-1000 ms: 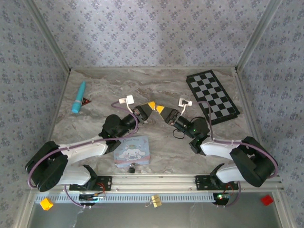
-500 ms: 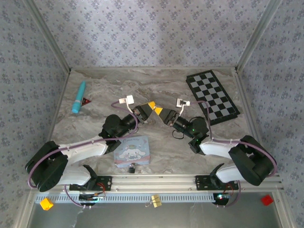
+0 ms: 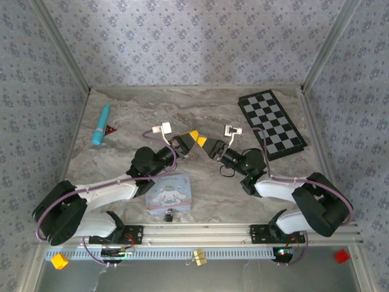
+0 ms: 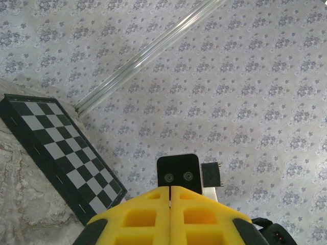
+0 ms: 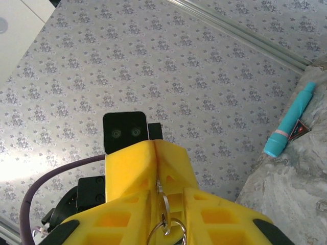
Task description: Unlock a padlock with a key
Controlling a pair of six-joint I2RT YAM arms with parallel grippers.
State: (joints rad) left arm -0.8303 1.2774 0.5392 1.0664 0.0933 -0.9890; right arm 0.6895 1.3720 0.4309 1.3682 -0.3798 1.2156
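Left gripper (image 4: pixel 170 190) clenched, yellow fingers (image 4: pixel 143 214) flush. Right gripper (image 5: pixel 155 145) is closing around thin silvery key ring (image 5: pixel 164 220). Grey marbled worktop (image 3: pixel 200 109); flat checkered board (image 3: pixel 271 123); round teal tube (image 3: pixel 101 124).

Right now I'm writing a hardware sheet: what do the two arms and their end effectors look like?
The left arm and right arm have white shells with bulky black joints. A thin purple cable runs along each, ending in a white plug. A green light shows on the right arm. The left end effector and right end effector have yellow wedge fingers with hollow pockets.
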